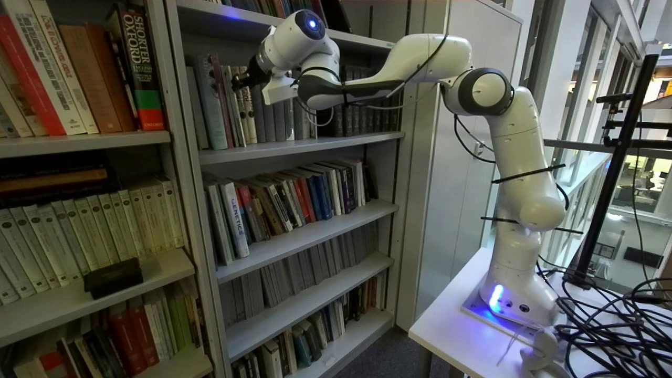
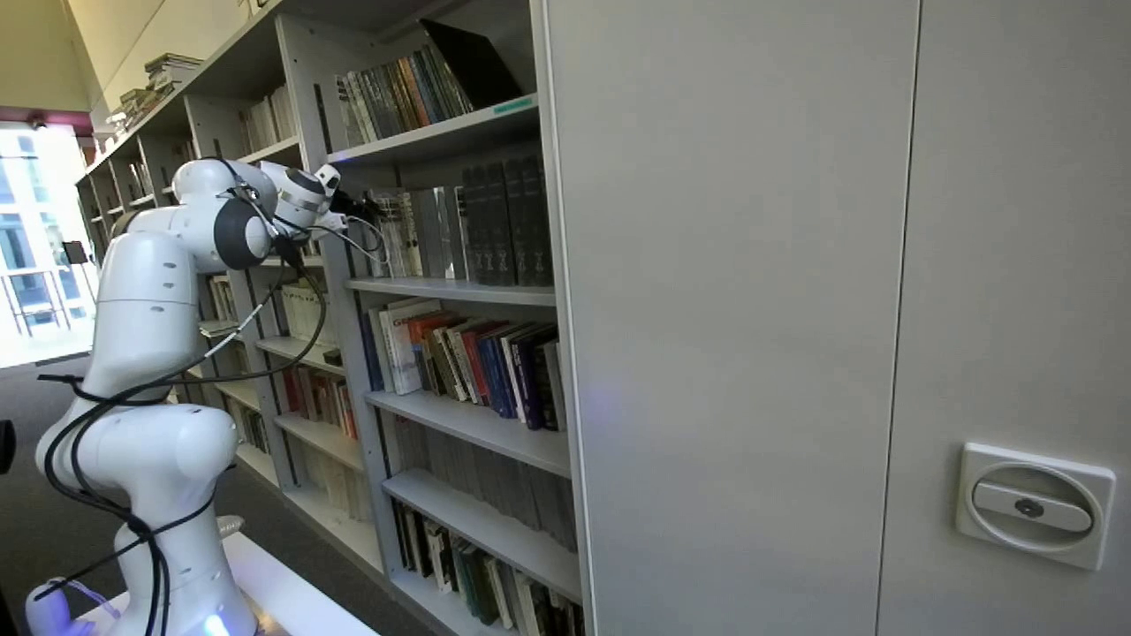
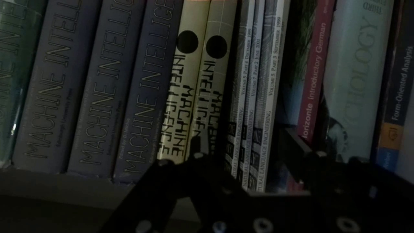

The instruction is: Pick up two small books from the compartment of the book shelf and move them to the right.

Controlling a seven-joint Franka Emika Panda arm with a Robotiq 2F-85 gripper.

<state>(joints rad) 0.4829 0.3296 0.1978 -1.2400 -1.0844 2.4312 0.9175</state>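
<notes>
The compartment (image 1: 294, 148) is a grey bay of the book shelf (image 1: 185, 157) holding upright pale, grey and dark spines. It also shows in an exterior view (image 2: 451, 288). My gripper (image 1: 241, 81) is at its left part, and shows dark in an exterior view (image 2: 367, 208). In the wrist view my gripper (image 3: 247, 145) is open. Several thin white Natural Language Engineering books (image 3: 270, 106) stand between its fingers, slightly tilted. The left finger overlaps a yellow Machine Intelligence spine (image 3: 212, 84); the right finger is by the red Horizonte book (image 3: 315, 71). I cannot tell whether either finger touches.
Purple-grey Machine Intelligence volumes (image 3: 106, 97) stand at the left in the wrist view. A pale Psychology book (image 3: 359, 77) stands at the right. A shelf board lies above and below the bay. Black volumes (image 2: 504, 221) fill the bay's far end. A cable loops under the wrist.
</notes>
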